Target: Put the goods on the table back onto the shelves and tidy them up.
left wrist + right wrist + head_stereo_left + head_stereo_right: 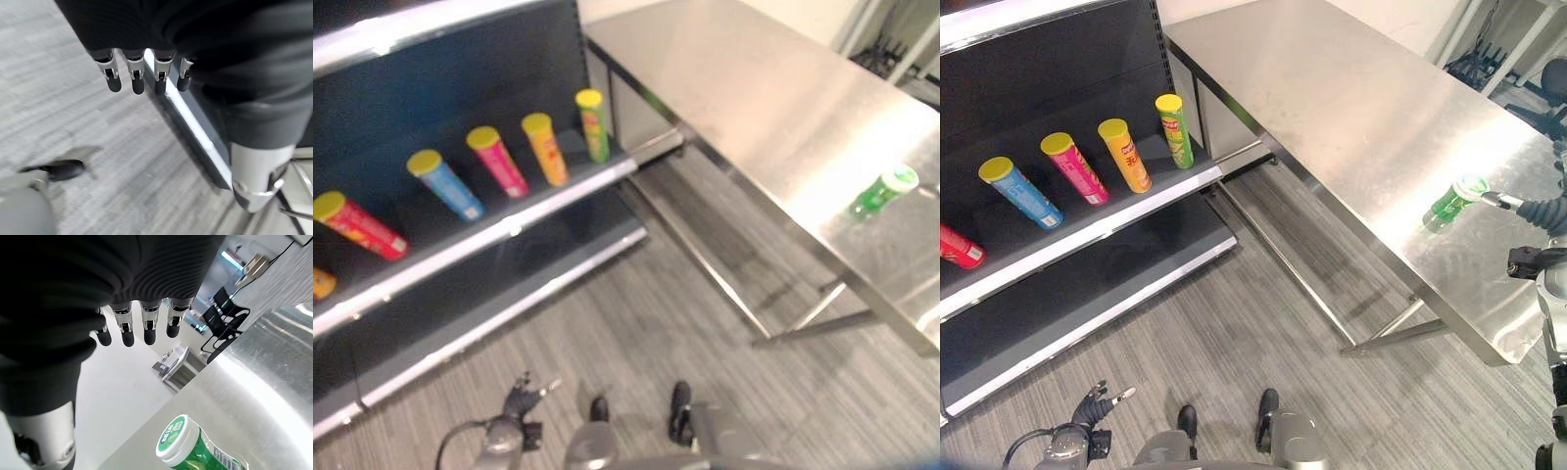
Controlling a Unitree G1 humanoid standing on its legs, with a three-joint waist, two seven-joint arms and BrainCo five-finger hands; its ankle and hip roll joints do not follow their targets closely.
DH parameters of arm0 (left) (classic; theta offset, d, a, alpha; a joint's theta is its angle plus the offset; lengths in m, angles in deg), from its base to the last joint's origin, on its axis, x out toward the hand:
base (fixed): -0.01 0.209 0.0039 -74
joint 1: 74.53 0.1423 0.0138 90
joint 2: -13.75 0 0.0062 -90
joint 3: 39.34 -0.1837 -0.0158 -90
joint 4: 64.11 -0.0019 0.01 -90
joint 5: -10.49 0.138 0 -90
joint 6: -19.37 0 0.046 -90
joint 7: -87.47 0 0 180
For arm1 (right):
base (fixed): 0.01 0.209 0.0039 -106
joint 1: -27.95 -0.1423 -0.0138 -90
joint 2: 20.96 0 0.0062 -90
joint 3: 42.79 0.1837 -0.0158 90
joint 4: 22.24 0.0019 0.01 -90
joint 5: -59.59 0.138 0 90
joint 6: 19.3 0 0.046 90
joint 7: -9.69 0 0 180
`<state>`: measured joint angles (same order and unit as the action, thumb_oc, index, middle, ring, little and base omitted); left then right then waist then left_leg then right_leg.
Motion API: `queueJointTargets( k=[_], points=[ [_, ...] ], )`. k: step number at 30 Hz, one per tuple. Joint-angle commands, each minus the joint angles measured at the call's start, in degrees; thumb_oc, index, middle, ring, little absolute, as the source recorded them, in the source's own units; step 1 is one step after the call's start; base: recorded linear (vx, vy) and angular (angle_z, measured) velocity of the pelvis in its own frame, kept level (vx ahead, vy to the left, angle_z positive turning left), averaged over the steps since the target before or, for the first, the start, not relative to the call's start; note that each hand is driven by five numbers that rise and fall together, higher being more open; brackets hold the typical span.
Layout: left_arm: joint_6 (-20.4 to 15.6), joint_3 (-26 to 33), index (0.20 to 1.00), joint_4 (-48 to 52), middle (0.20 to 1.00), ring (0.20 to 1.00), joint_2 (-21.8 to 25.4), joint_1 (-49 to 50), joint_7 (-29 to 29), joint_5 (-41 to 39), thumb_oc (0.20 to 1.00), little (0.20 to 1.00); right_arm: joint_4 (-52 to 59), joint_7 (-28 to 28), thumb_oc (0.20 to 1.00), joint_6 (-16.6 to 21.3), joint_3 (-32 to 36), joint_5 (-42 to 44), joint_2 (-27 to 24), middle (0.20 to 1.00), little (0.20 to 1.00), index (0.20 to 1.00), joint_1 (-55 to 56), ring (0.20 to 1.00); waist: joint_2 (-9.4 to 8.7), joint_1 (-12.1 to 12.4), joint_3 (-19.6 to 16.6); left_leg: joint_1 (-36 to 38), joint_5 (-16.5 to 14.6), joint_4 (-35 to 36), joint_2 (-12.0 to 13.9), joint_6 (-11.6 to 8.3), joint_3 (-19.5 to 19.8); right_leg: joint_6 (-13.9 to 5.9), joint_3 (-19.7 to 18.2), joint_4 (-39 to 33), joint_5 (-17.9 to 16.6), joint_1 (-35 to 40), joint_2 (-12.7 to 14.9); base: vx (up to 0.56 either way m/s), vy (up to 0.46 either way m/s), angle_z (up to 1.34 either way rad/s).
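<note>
Green bottle (882,192) on table (773,108), uncontained.

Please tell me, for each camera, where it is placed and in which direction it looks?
Left eye view: head camera, looking down at shelf, steel table and green bottle; left hand low.
Right eye view: same scene from slightly aside; right hand beside the bottle.
Left wrist view: along the open left hand at floor and shelf base.
Right wrist view: along the open right hand at the bottle, shared with both eye views.
</note>
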<state>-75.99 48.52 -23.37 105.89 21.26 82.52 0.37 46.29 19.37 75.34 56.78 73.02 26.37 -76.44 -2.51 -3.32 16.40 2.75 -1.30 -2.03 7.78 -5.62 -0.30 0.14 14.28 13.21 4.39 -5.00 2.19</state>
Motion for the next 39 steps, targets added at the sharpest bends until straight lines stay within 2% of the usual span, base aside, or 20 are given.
queueJointTargets(
  k=[1, 3, 5, 7, 8, 10, 12, 13, 15, 16, 18, 21, 24, 26, 28, 30, 32, 33, 34, 39],
  points=[
    [-1.3, -1.2, 1.0, 2.6, 1.0, 1.0, 3.1, -0.6, 0.5, -1.5, 1.0, 1.0, 3.3, 1.3, 1.0, 3.7, 0.6, 0.1, -2.6, 1.0, 1.0, 1.0, -2.8, 1.0, -2.49, 1.9, 0.8, -3.1, 0.3, -22.5, 4.6, -3.93, 5.1, -5.25, -7.6, -4.1, 8.0, 6.3, 2.1, 0.08, -0.084, -0.1],
    [-1.2, -1.2, 1.0, 2.5, 1.0, 1.0, 2.7, -0.4, 0.6, -1.9, 1.0, 1.0, 3.9, 1.1, 1.0, 3.4, 1.0, 0.3, -3.1, 1.0, 1.0, 1.0, -3.1, 1.0, -2.88, 2.0, 1.5, -6.7, -1.3, -21.9, 3.8, -3.29, 6.2, -5.65, -8.3, -4.3, 8.5, 6.8, 2.7, 0.16, -0.054, -0.19],
    [-1.0, -1.5, 1.0, 1.7, 1.0, 1.0, 2.0, -0.5, 0.8, -1.8, 1.0, 1.0, 4.6, 1.5, 1.0, 3.7, 2.3, 0.7, -3.9, 1.0, 1.0, 1.0, -2.4, 1.0, -3.07, 2.4, 2.0, -11.0, -3.1, -16.7, 3.6, -3.19, 4.0, -6.21, -8.4, -5.2, 8.8, 7.7, 3.9, 0.23, 0.04, -0.21],
    [-0.9, -1.8, 1.0, 1.1, 1.0, 1.0, 1.7, -0.5, 1.0, -1.5, 1.0, 1.0, 4.8, 1.6, 1.0, 3.8, 2.8, 0.8, -4.1, 1.0, 1.0, 1.0, -2.0, 1.0, -2.61, 2.9, 1.9, -12.3, -2.3, -13.0, 3.0, -3.48, 3.4, -6.42, -8.5, -5.5, 9.4, 8.3, 4.0, 0.25, 0.078, 0.06],
    [-0.9, -2.3, 1.0, 1.0, 1.0, 1.0, 1.7, -0.4, 1.1, -1.1, 1.0, 1.0, 4.6, 2.5, 1.0, 4.1, 3.8, 1.1, -5.1, 1.0, 1.0, 1.0, -2.0, 1.0, -1.49, 3.8, 1.7, -16.8, 0.6, -6.2, 1.0, -4.04, 3.8, -6.61, -9.1, -6.6, 10.5, 10.1, 3.4, 0.35, 0.083, 0.05],
    [-0.8, -2.7, 1.0, 0.8, 1.0, 1.0, 1.5, -0.2, 1.1, -0.6, 1.0, 1.0, 3.3, 3.5, 1.0, 4.3, 4.6, 1.3, -5.3, 1.0, 1.0, 1.0, -2.2, 1.0, -1.38, 4.4, 1.4, -19.4, 1.6, -1.8, -0.8, -4.35, 2.7, -7.19, -9.8, -7.4, 11.5, 12.5, 3.4, 0.43, 0.127, 0.03],
    [-0.6, -2.9, 1.0, -1.0, 1.0, 1.0, 1.2, 0.5, 1.4, 0.0, 1.0, 1.0, 2.4, 3.6, 1.0, 4.0, 4.2, 1.0, -5.5, 1.0, 1.0, 1.0, -3.1, 1.0, -0.61, 4.7, 0.3, -18.7, 1.8, 0.0, -1.0, -3.99, 2.1, -8.04, -11.5, -7.1, 12.4, 14.3, 3.4, 0.43, 0.212, -0.37],
    [-0.6, -2.8, 1.0, -0.8, 1.0, 1.0, 1.0, 0.8, 1.5, -0.2, 1.0, 1.0, 2.9, 3.7, 1.0, 3.9, 4.4, -0.1, -5.1, 1.0, 1.0, 1.0, -3.0, 1.0, -0.09, 5.1, 0.1, -18.1, 3.6, -0.6, -1.1, -3.9, 3.0, -8.49, -12.0, -6.7, 12.9, 15.4, 3.6, 0.44, 0.257, -0.65],
    [-0.6, -2.5, 1.0, -1.4, 1.0, 1.0, 0.9, 0.3, 1.1, -0.1, 1.0, 1.0, 3.7, 3.7, 1.0, 3.6, 4.5, -0.5, -4.6, 1.0, 1.0, 1.0, -3.0, 1.0, -0.28, 5.1, -0.3, -18.1, 4.2, -1.9, -1.3, -3.87, 2.9, -9.4, -12.1, -6.8, 12.4, 16.3, 5.0, 0.29, 0.176, -0.55],
    [-0.7, -2.0, 1.0, -2.2, 1.0, 1.0, 1.0, 0.0, 0.7, -0.2, 1.0, 1.0, 3.4, 3.5, 1.0, 3.4, 4.3, -0.7, -3.7, 1.0, 1.0, 1.0, -3.4, 1.0, -0.67, 5.3, -0.7, -18.2, 3.8, -3.5, -1.6, -3.5, 2.9, -10.3, -12.4, -6.4, 11.7, 16.4, 6.4, 0.36, 0.239, -0.47],
    [-0.7, -1.0, 1.0, -2.9, 1.0, 1.0, 1.9, -1.0, 0.0, 0.3, 1.0, 1.0, 2.2, 3.2, 1.0, 2.7, 2.0, -1.4, -1.7, 1.0, 1.0, 1.0, -5.3, 1.0, -2.23, 5.5, -1.2, -15.7, 0.5, -6.1, -2.2, -1.13, 0.4, -12.68, -14.5, -0.3, 4.8, 13.7, 11.3, 0.43, 0.297, -0.54],
    [-0.7, -0.3, 1.0, -2.3, 1.0, 1.0, 3.7, -2.6, -0.8, 0.2, 1.0, 1.0, 2.2, 3.5, 1.0, 2.4, 1.7, -2.0, -1.3, 1.0, 1.0, 1.0, -6.0, 1.0, -2.53, 4.8, 0.0, -12.5, -2.2, -7.1, -3.8, 1.56, -0.5, -12.21, -17.8, 12.0, -5.8, 9.1, 13.5, 0.21, 0.173, -0.58],
    [-0.8, 0.1, 1.0, -1.7, 1.0, 1.0, 4.9, -4.0, -1.4, -0.2, 1.0, 1.0, 2.7, 4.7, 1.0, 2.7, 2.7, -2.5, 0.1, 1.0, 1.0, 1.0, -5.2, 1.0, -1.55, 4.2, 1.7, -11.2, -3.9, -8.1, -3.1, 2.33, -0.1, -10.92, -18.0, 17.0, -8.3, 6.5, 14.6, 0.14, 0.056, 0.16],
    [-1.1, 0.3, 1.0, -1.4, 1.0, 1.0, 5.4, -4.7, -1.6, -0.5, 1.0, 1.0, 3.2, 4.8, 1.0, 2.7, 4.5, -2.7, -0.1, 1.0, 1.0, 1.0, -3.5, 1.0, -1.14, 3.5, 1.8, -9.4, -4.6, -6.9, -2.4, 2.24, -0.4, -10.76, -14.9, 13.7, -6.1, 3.8, 15.4, 0.18, -0.01, 0.01],
    [-1.3, 0.3, 1.0, -0.7, 1.0, 1.0, 5.9, -4.9, -1.3, -1.2, 1.0, 1.0, 3.8, 4.6, 1.0, 2.8, 6.6, -2.4, -0.7, 1.0, 1.0, 1.0, -1.2, 1.0, -1.06, 2.1, 1.6, -7.2, -5.8, -5.4, -2.5, 1.86, -0.7, -10.96, -11.0, 7.7, -1.1, 0.5, 13.6, 0.23, -0.059, -0.14],
    [-1.3, 0.2, 1.0, -0.4, 1.0, 1.0, 5.8, -5.1, -1.1, -1.4, 1.0, 1.0, 3.6, 4.9, 1.0, 3.1, 7.8, -1.9, -1.2, 1.0, 1.0, 1.0, 0.4, 1.0, -1.39, 0.4, 2.1, -5.3, -7.1, -5.2, -3.2, 1.38, -0.6, -12.17, -9.2, 0.1, 0.7, -3.1, 10.1, 0.2, -0.113, -0.12],
    [-1.2, 0.2, 1.0, -1.3, 1.0, 1.0, 5.7, -5.5, -1.2, -1.2, 1.0, 1.0, 3.4, 5.2, 1.0, 3.1, 8.5, -1.9, -1.1, 1.0, 1.0, 1.0, 1.8, 1.0, -1.64, -0.6, 2.4, -4.4, -7.4, -5.1, -3.5, 1.17, -0.2, -12.61, -9.8, -3.7, 0.4, -4.2, 8.2, 0.14, -0.103, 0.17],
    [-1.2, 0.1, 1.0, -1.8, 1.0, 1.0, 5.1, -5.9, -1.4, -0.5, 1.0, 1.0, 3.9, 5.2, 1.0, 2.9, 11.1, -2.1, -0.8, 1.0, 1.0, 1.0, 5.1, 1.0, -3.05, -0.9, 2.4, -4.7, -8.0, -6.2, -5.0, 0.73, 1.8, -12.3, -13.8, -8.2, 0.6, -1.3, 6.8, 0.17, -0.176, 0.71],
    [-1.4, 0.5, 1.0, -2.4, 1.0, 1.0, 4.3, -6.5, -1.6, -0.6, 1.0, 1.0, 3.8, 4.7, 1.0, 2.6, 12.2, -2.3, -1.0, 1.0, 1.0, 1.0, 7.1, 1.0, -3.54, -1.0, 2.1, -4.5, -7.6, -5.9, -4.3, 0.14, 2.0, -12.06, -14.8, -9.0, -0.1, 0.1, 6.4, 0.15, -0.174, 0.84],
    [-1.6, 0.2, 1.0, -2.6, 1.0, 1.0, 3.3, -6.1, -1.6, -0.2, 1.0, 1.0, 4.4, 3.1, 1.0, 3.2, 14.6, -0.1, -0.8, 1.0, 1.0, 1.0, 10.1, 1.0, -3.44, -1.5, 1.0, -4.3, -7.3, -5.4, -2.6, -0.77, 2.4, -11.27, -14.2, -9.1, 0.2, 0.8, 5.9, 0.07, -0.108, 0.41]
  ],
)
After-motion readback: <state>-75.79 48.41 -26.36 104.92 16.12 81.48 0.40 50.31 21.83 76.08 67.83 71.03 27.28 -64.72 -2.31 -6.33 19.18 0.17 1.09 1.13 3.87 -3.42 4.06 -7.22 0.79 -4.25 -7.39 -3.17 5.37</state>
